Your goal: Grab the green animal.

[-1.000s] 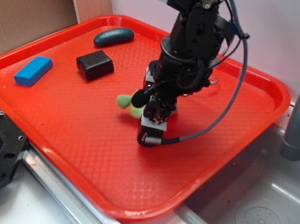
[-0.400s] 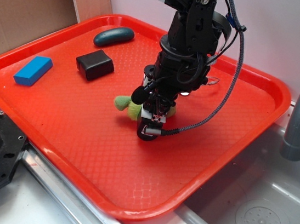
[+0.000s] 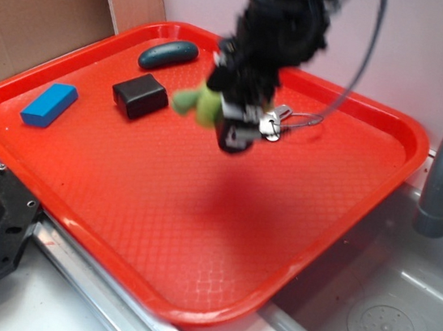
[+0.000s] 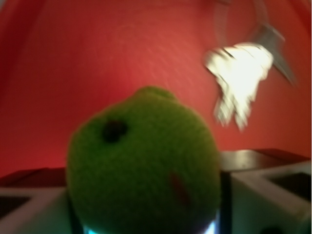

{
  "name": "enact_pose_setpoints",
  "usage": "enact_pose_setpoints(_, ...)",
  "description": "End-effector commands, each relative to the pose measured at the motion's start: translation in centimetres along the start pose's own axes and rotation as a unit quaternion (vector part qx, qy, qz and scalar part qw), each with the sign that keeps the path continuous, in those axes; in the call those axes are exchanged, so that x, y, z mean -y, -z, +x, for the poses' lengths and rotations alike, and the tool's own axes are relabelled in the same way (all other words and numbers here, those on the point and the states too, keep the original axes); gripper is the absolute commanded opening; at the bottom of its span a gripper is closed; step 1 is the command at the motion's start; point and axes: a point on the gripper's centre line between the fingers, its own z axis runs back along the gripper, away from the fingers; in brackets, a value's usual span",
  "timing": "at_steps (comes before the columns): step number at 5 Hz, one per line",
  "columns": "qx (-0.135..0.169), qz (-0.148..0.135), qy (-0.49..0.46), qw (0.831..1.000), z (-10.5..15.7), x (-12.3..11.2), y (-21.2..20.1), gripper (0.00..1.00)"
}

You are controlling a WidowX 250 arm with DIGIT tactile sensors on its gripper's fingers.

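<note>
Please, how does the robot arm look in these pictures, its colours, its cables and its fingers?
The arm is black, blurred in the exterior view. A thin grey cable loops from it down toward the tray. The gripper is dark with a pale, whitish part at its lower end. In the wrist view, the fingers look like pale blocks with black parts above. No markings are readable.

The red tray held one blue block at nine o'clock, one black box, one teal oval toward eleven, and one key bunch (blurred), and the gripper held one green animal above it.
</note>
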Motion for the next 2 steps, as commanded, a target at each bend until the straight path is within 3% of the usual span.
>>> enact_pose_setpoints(1, 0.083, -0.025, -0.088, 0.992, -7.48, 1.3, -9.62, 0.0)
enact_pose_setpoints(2, 0.105, -0.011, -0.09, 0.99, -8.08, 1.33, -10.26, 0.0)
